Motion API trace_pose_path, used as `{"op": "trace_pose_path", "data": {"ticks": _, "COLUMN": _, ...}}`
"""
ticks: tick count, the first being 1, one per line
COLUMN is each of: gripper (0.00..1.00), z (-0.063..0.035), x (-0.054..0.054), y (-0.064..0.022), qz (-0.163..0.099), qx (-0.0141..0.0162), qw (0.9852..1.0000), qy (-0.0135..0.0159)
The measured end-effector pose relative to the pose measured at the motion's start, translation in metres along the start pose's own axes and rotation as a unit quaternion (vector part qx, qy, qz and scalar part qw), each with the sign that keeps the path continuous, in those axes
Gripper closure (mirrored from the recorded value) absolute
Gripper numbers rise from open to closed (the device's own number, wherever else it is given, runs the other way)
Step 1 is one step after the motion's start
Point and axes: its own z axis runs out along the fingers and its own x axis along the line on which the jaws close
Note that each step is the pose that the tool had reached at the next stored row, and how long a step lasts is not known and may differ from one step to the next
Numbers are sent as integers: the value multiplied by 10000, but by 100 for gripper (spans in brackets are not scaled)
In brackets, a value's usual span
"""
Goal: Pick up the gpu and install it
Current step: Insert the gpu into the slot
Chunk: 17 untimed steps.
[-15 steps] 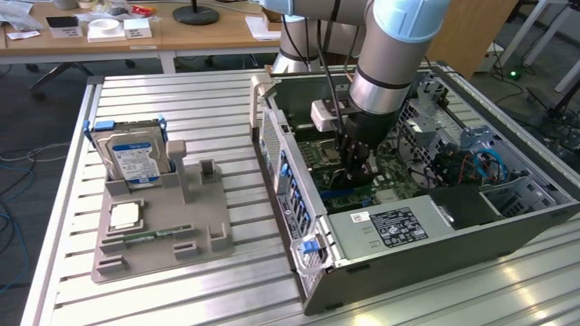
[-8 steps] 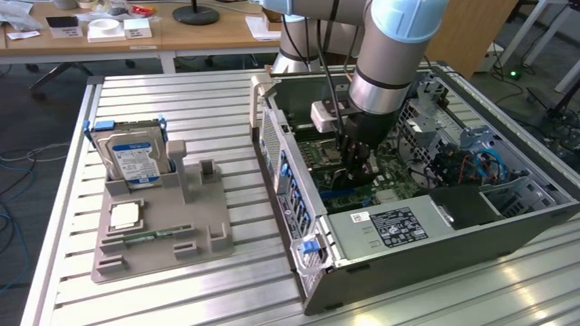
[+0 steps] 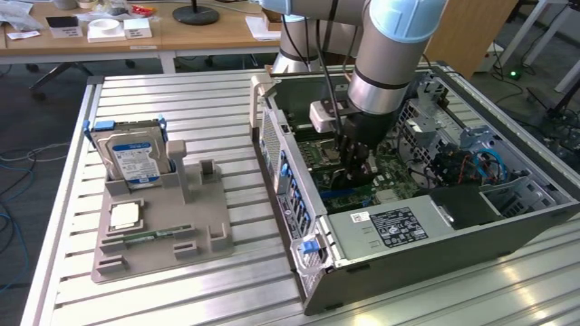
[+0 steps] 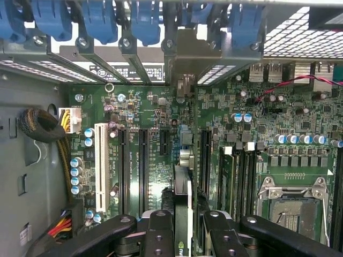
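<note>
Nearest the wrist camera: gripper (image 4: 185, 225), black fingers (image 4: 159, 235) pinching the gpu (image 4: 183, 211) from both sides. Holds the card upright and edge-on, thin edge toward the camera. Sits low inside the open computer case (image 3: 435, 261), over the motherboard (image 4: 161, 107), in line with the strip between the black expansion slots (image 4: 143, 166) and the memory slots (image 4: 236, 176); cannot tell whether seated in a slot or clear of the board. Beside the black slots, toward the case wall: one white slot (image 4: 100, 160) and a sleeved cable bundle (image 4: 40, 126). On the other side of the card: processor socket (image 4: 292, 201) under its metal frame. Beyond the card: row of blue retaining clips (image 4: 144, 19) along the rear slot openings. In the exterior view, hangs from the robot arm (image 3: 390, 61) reaching straight down into the case, with the labelled power supply (image 3: 399, 227) nearer the camera. On the exterior view's left, well apart from the case: grey tray (image 3: 154, 265) on the slatted metal table (image 3: 181, 102), carrying a hard drive (image 3: 134, 159) upright at its far end, plus a square processor (image 3: 125, 216) and a narrow green memory stick (image 3: 149, 238) lying flat. Farthest back: wooden desk (image 3: 181, 37).
</note>
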Motion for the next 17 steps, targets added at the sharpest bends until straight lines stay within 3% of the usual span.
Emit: {"op": "trace_pose_path", "data": {"ticks": 17, "gripper": 74, "z": 37, "x": 1, "y": 8, "qz": -1, "qx": 0, "qw": 10000, "qy": 5}}
